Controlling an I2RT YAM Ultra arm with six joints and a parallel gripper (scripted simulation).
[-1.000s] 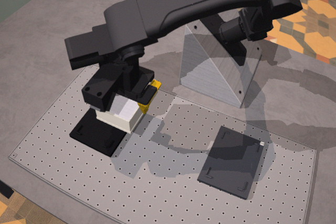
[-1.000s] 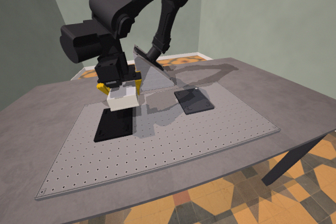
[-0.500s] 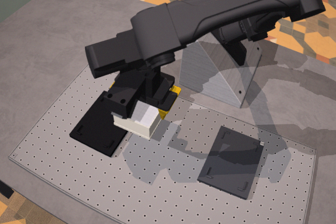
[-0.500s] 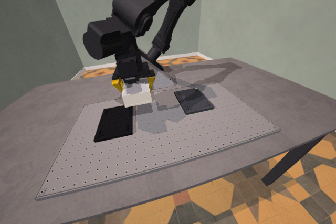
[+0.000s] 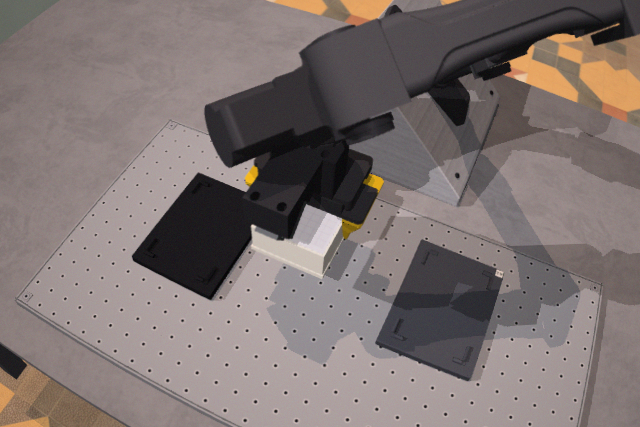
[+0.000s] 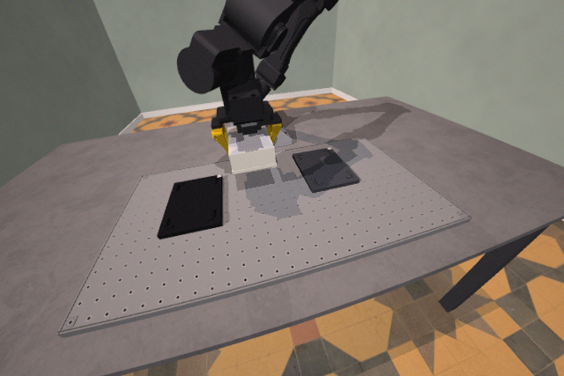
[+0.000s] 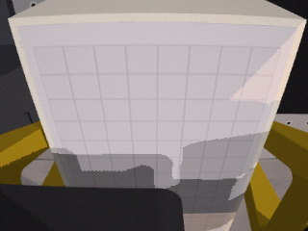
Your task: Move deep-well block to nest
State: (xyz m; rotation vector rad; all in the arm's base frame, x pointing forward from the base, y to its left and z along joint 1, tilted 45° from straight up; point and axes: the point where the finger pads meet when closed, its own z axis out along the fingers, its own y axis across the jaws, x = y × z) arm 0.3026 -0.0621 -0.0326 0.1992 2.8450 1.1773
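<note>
You find no readable text, label, brand or number. Small white tag at corner of right-hand nest too tiny for you to read.

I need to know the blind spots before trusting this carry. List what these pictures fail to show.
- Top view: the arm covers most of the gripper and part of the white block.
- Wrist view: the block fills the frame, hiding most of both nests; no A1 mark shows.
- Exterior view: the corner tag on the right nest is too small to read.
</note>
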